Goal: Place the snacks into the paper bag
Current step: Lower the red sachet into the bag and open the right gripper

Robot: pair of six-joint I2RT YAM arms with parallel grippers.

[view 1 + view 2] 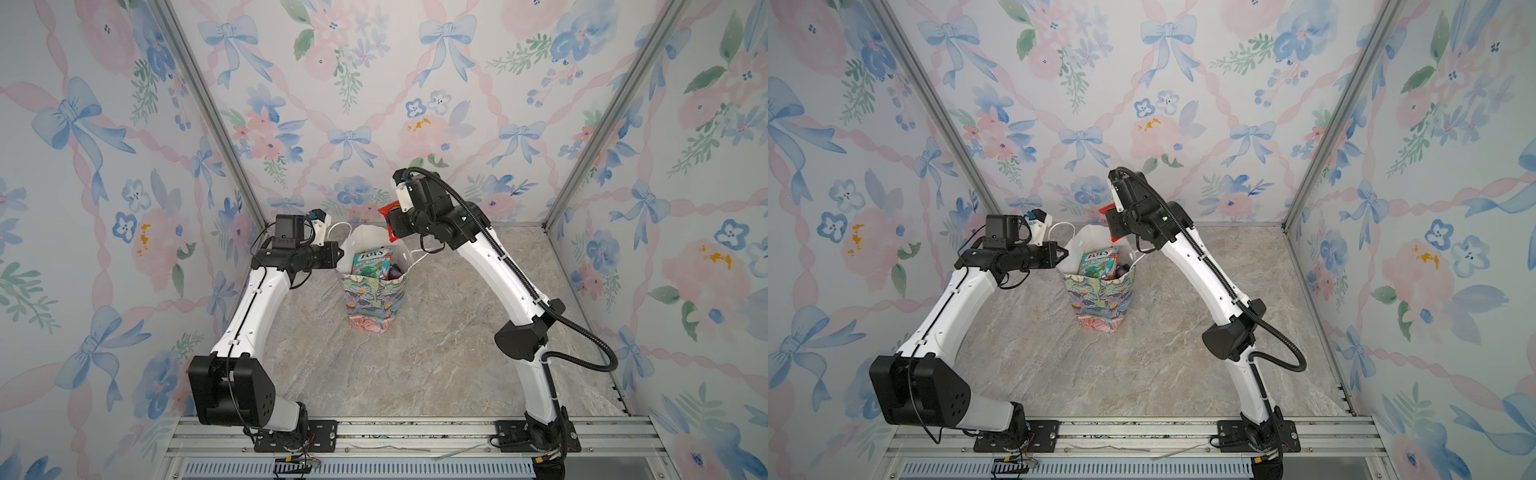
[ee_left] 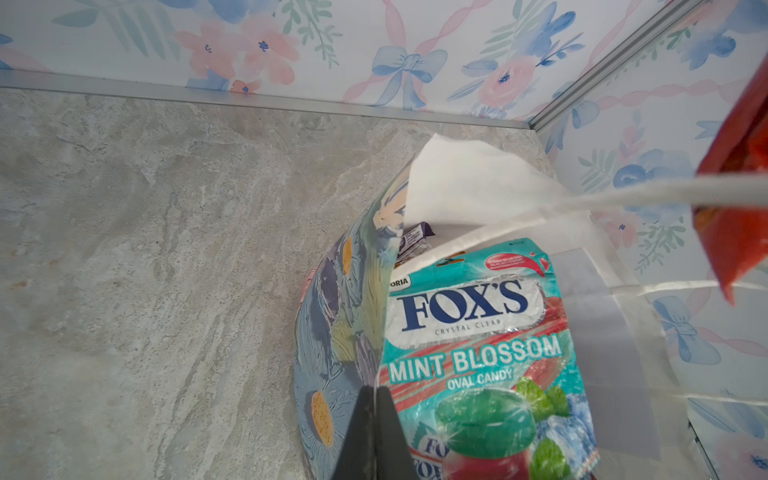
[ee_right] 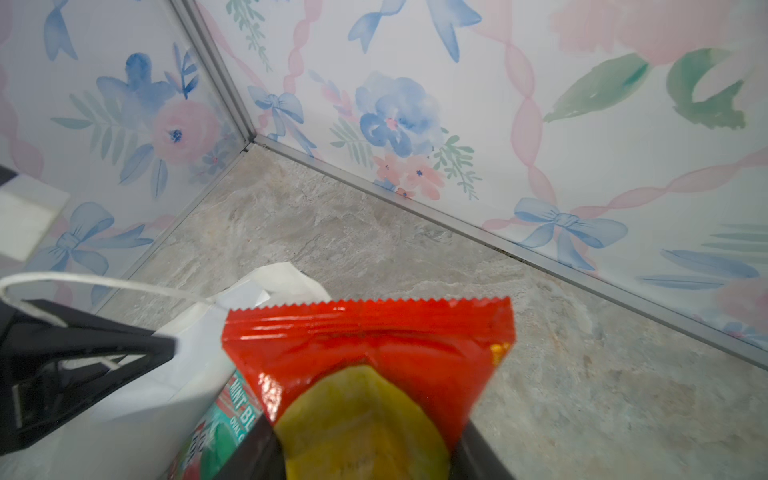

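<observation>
- The red packet, clamped in the right gripper, hangs just above the bag rim.
- Released here, it may catch on the upright teal packet and fall outside.
- The left gripper pinches the bag's rim shut-jawed; a tug could tip it.

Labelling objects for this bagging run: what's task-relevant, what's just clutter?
Job: paper bag, rim pinched by left end effector; red packet in right end effector; teal packet, purple packet inside bag.
Lying about: pale strip on front rail.
</observation>
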